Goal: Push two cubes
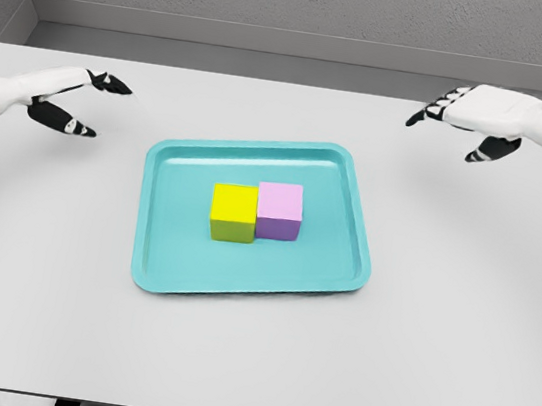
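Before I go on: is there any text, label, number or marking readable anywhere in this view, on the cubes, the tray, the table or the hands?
None: no readable text in the head view.
Yellow cube: plain faces.
Pink cube: plain faces.
Teal tray: unmarked.
White table: unmarked.
Left hand and right hand: white and black, no lettering visible.

We see an evenly lit, bright render, light seemingly from above. Soft faint shadows lie on the white table, a broad dim ring around the teal tray. The cubes' tops are brighter than their near faces. No glare; edges look slightly soft, no visible distortion.
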You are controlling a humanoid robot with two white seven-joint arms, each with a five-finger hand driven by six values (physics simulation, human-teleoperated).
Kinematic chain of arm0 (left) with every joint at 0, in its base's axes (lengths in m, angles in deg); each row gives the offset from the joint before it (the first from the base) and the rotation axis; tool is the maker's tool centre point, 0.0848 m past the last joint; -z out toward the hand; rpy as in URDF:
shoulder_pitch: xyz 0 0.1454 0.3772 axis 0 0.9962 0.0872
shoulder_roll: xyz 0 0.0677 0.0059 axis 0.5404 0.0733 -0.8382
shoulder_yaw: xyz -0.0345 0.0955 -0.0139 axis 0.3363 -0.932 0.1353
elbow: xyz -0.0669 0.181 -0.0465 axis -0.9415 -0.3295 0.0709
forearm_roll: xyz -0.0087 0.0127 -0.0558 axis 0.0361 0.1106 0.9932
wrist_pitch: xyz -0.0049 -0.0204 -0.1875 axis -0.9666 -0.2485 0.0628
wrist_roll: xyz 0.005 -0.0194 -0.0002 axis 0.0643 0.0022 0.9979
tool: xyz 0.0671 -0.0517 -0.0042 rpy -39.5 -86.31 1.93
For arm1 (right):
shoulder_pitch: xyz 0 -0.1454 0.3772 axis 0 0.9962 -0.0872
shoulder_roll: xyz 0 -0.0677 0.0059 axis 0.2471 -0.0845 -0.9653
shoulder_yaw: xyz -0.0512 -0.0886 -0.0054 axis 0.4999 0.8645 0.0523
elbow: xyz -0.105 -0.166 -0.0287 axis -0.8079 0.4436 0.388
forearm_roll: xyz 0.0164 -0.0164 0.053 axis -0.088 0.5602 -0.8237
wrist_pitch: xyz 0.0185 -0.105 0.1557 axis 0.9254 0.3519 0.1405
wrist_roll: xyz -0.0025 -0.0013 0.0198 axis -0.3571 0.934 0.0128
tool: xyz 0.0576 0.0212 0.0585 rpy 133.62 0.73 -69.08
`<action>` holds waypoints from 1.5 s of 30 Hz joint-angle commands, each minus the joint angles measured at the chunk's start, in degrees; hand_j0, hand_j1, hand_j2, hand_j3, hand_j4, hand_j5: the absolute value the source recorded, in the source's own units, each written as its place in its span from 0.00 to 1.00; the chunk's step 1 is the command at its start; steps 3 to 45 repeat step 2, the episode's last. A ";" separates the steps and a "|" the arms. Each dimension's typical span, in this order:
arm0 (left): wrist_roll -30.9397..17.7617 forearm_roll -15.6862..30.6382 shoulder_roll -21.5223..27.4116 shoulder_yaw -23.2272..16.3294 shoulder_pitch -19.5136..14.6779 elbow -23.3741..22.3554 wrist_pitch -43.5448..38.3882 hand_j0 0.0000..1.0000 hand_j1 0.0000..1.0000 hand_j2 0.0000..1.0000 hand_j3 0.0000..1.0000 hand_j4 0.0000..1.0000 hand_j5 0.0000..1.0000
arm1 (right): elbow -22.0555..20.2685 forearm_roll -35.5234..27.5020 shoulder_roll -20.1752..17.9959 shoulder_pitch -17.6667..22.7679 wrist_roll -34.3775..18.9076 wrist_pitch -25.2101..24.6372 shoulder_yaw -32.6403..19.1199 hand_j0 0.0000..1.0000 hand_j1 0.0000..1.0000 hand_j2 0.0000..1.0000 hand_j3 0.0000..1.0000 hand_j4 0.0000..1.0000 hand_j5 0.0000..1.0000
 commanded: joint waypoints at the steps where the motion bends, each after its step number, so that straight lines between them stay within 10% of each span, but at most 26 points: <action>1: 0.02 1.15 0.11 0.93 0.00 -1.47 -0.14 1.00 1.00 1.00 1.00 1.00 1.00 | -0.08 -0.77 -0.60 0.00 0.02 -0.13 2.33 1.00 1.00 1.00 1.00 1.00 1.00; 45: 0.02 1.15 0.11 0.84 0.00 -1.47 -0.14 1.00 1.00 1.00 1.00 1.00 1.00 | -0.08 -0.77 -0.60 0.00 0.02 -0.13 2.42 1.00 1.00 1.00 1.00 1.00 1.00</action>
